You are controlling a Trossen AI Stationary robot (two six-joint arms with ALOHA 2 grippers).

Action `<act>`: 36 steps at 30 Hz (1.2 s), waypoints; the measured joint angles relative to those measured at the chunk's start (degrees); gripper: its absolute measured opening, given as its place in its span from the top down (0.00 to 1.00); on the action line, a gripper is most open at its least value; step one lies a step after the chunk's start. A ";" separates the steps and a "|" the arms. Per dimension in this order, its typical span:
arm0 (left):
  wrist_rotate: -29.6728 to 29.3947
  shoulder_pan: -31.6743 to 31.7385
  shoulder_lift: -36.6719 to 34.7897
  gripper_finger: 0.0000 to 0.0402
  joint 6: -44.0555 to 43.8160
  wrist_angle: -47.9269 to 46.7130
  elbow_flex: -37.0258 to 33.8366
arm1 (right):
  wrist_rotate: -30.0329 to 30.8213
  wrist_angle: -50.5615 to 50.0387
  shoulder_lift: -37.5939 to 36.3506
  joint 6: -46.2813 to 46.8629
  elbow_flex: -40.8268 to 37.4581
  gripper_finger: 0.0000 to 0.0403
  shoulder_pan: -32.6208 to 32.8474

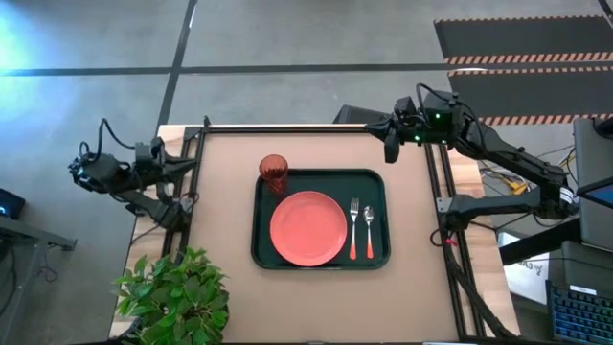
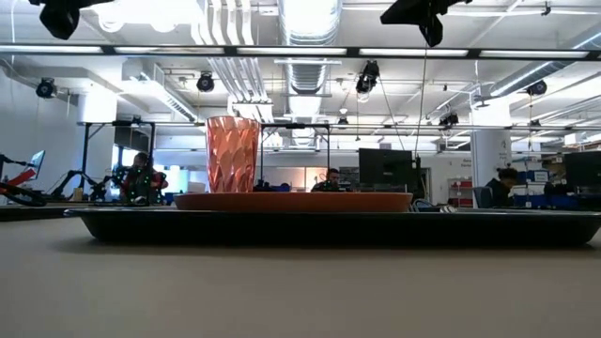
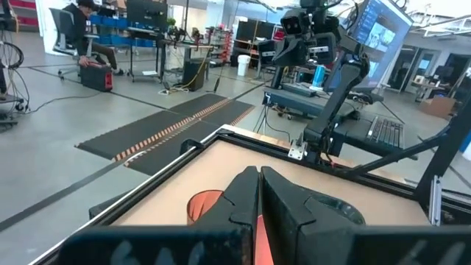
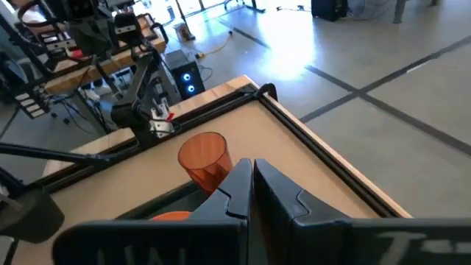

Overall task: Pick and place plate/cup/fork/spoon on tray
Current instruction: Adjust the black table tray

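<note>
The dark tray [image 1: 374, 182] lies mid-table. On it rest the salmon plate [image 1: 307, 228], the fork [image 1: 353, 228] and the spoon [image 1: 368, 228] side by side to the plate's right, and the red-brown cup [image 1: 274, 172] upright at the tray's far left corner. In the low view the cup [image 2: 232, 154] stands behind the plate [image 2: 293, 201]. My left gripper [image 1: 191, 165] is shut and empty, raised at the table's far left edge. My right gripper [image 1: 391, 149] is shut and empty, raised above the table's far right part.
A potted green plant [image 1: 175, 292] stands at the table's near left corner. A black frame rail [image 1: 287, 127] runs along the far edge and side rails flank the table. People sit at desks in the room behind.
</note>
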 joint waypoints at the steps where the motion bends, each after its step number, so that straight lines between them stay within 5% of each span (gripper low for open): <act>1: 0.13 0.00 0.03 1.00 -0.02 0.04 -0.02 | 0.01 -0.02 0.03 0.24 0.00 0.98 0.00; 9: 0.16 0.00 -0.68 1.00 0.02 2.82 0.10 | 0.02 -3.82 0.04 12.66 0.00 0.98 0.00; 12: 0.59 0.00 -0.57 1.00 3.29 5.09 0.22 | -1.77 -3.65 0.02 10.71 0.00 0.98 0.15; 17: 9.95 0.00 -0.55 1.00 13.19 4.99 0.22 | -13.56 -3.49 -0.52 -1.13 0.00 0.98 1.39; 24: 14.22 -0.04 -3.13 1.00 8.07 -2.58 0.42 | -30.18 -5.52 -4.83 -15.59 0.00 0.98 2.04; 32: 14.20 -0.02 -7.49 1.00 6.43 -4.38 0.31 | -29.06 -12.06 -13.74 -16.62 -0.28 0.98 2.01; 36: 14.17 -0.02 -8.25 1.00 6.47 -4.38 0.23 | -20.57 -12.07 -15.65 -8.61 -1.27 0.98 1.99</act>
